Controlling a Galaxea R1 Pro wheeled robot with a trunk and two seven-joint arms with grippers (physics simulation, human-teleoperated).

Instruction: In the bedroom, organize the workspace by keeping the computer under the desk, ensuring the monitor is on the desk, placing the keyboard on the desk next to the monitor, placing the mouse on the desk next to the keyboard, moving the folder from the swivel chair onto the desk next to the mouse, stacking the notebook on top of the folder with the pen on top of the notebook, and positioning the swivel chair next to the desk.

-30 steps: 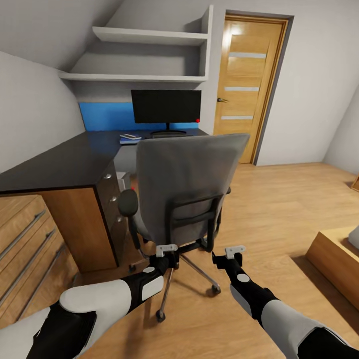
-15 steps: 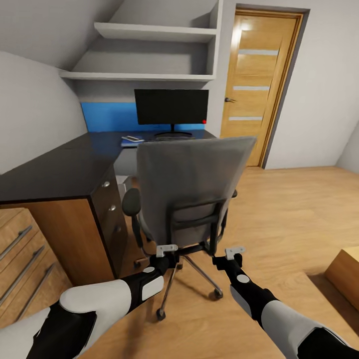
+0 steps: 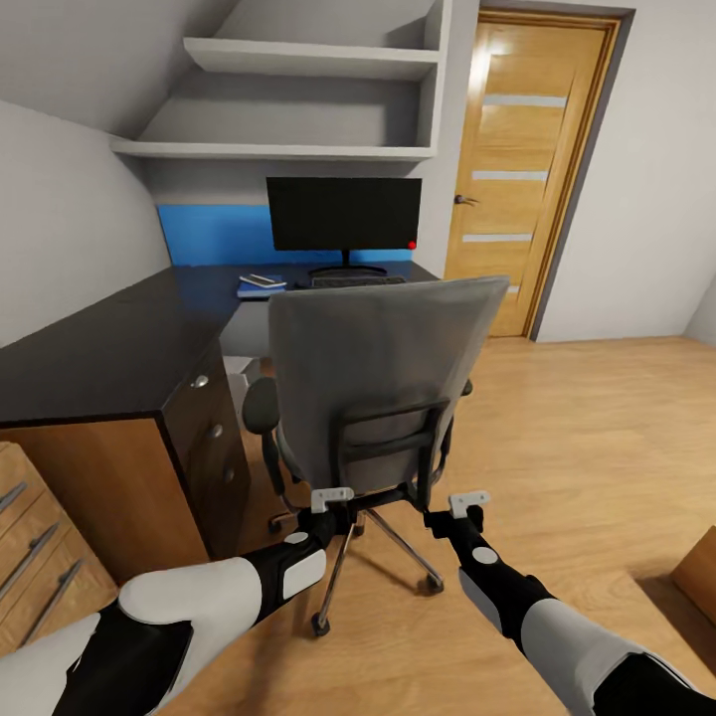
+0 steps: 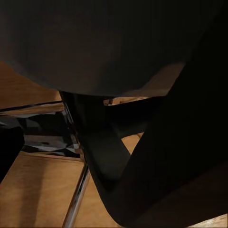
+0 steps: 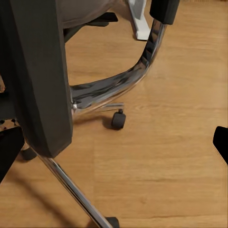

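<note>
Chair-pushing looks to be the step in hand: the swivel chair (image 3: pixel 373 383) stands with its grey back toward the robot, just right of the near end of the tabletop (image 3: pixel 119 343), and both arms reach low behind its seat. The left pincer (image 3: pixel 333 509) sits against the dark back frame and the right pincer (image 3: pixel 467 512) just right of it; how wide either is parted, or whether either has hold of the frame, I cannot tell. At the far end the monitor (image 3: pixel 344 213) stands on the tabletop, with the folder (image 3: pixel 257 289) to its left and a notebook (image 3: pixel 263 281) stacked on it. Next, I judge, an even forward shove should roll the chair toward the monitor.
</note>
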